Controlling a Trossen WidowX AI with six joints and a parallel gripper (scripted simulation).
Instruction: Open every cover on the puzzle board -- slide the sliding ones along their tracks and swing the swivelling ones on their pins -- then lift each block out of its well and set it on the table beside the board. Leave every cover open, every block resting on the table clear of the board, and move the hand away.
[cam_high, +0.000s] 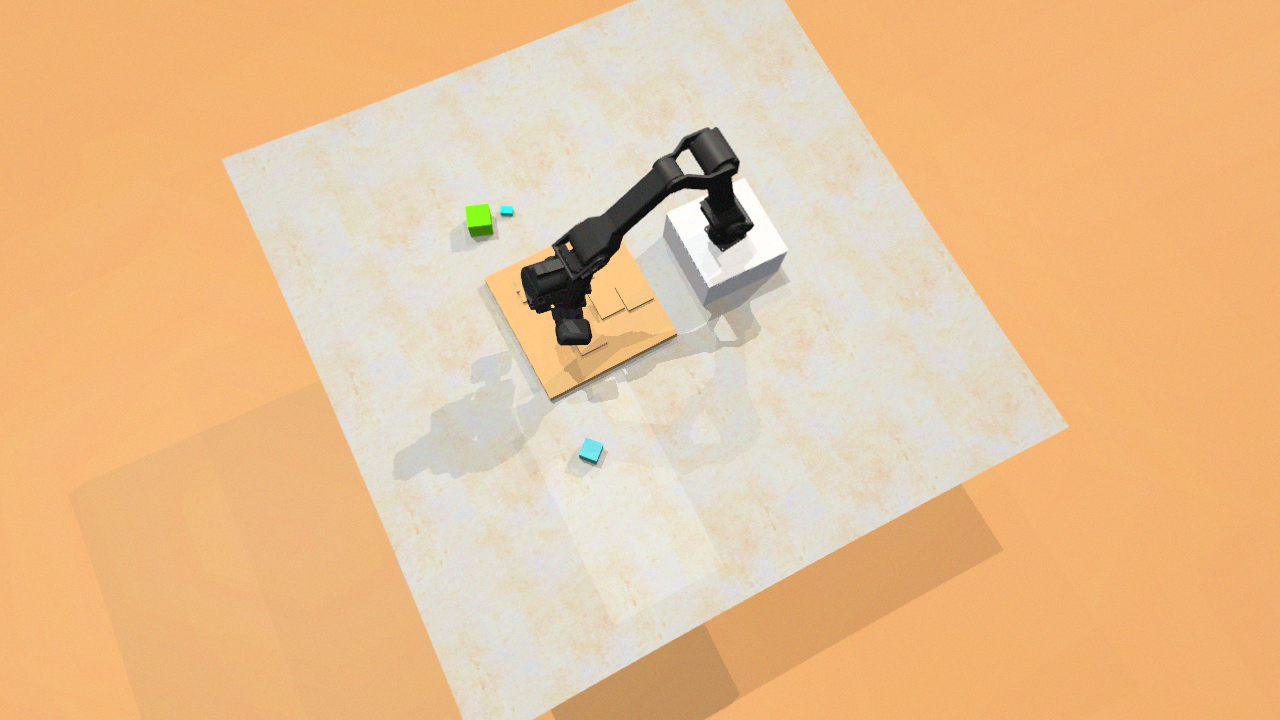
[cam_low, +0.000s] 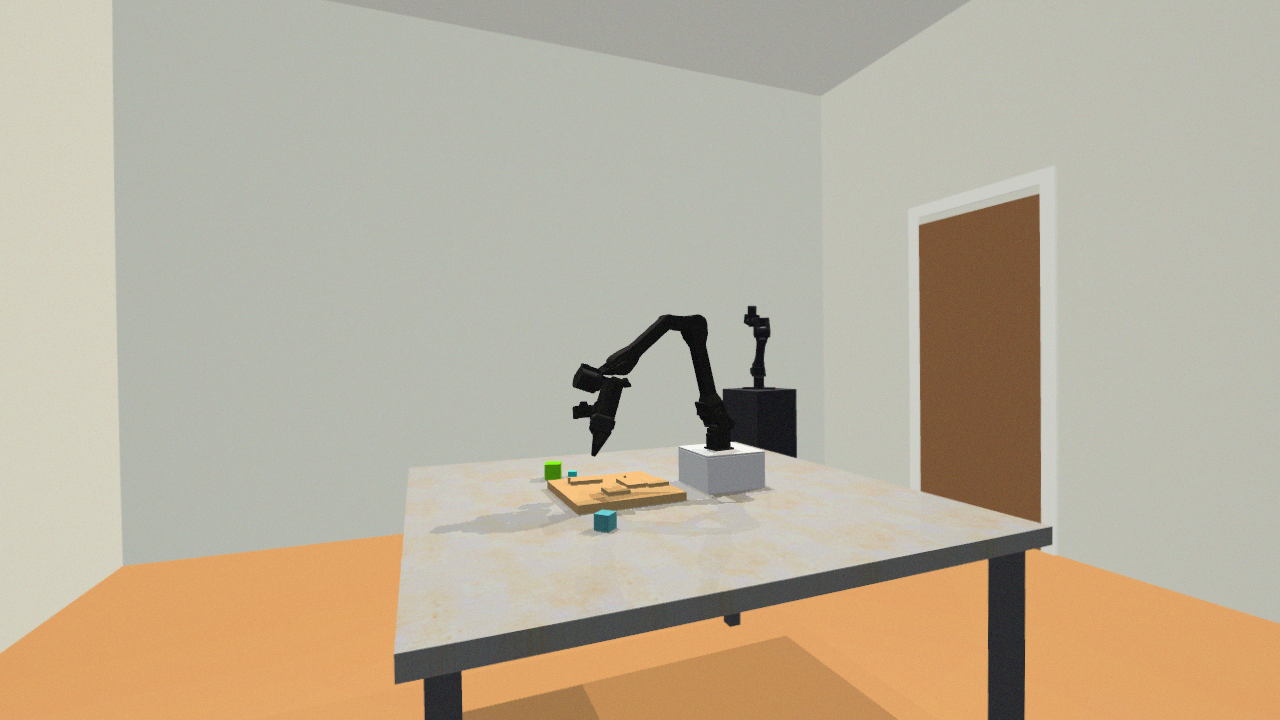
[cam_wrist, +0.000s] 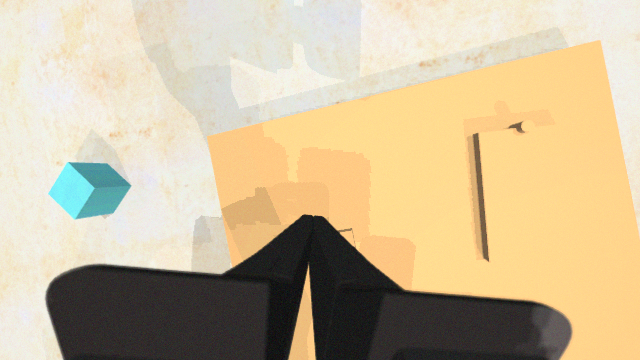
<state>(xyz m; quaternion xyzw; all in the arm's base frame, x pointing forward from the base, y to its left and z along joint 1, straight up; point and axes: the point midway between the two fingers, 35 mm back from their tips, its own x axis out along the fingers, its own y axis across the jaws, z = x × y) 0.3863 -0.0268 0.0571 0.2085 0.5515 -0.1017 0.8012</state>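
Note:
The wooden puzzle board (cam_high: 553, 377) (cam_low: 577, 501) (cam_wrist: 425, 150) lies on the table with several raised covers of its own colour. One cover (cam_wrist: 535, 200) has a small peg (cam_wrist: 525, 126) at its edge. Other covers are a low plate (cam_high: 592, 345) (cam_low: 614, 490) and one (cam_high: 608, 306) nearer the arm's base. I cannot make out an open well. A cyan cube (cam_high: 590, 449) (cam_low: 605, 521) (cam_wrist: 85, 187), a green cube (cam_high: 478, 219) (cam_low: 553, 471) and a small cyan block (cam_high: 506, 210) (cam_low: 571, 473) rest on the table, off the board. My gripper (cam_low: 594, 453) (cam_wrist: 311, 225) is shut and empty, above the board.
The white base block (cam_high: 760, 255) (cam_low: 720, 474) stands beside the board under my arm. A second black arm (cam_low: 759, 349) stands on a dark pedestal (cam_low: 760, 420) behind the table. My arm hides part of the board in the top view.

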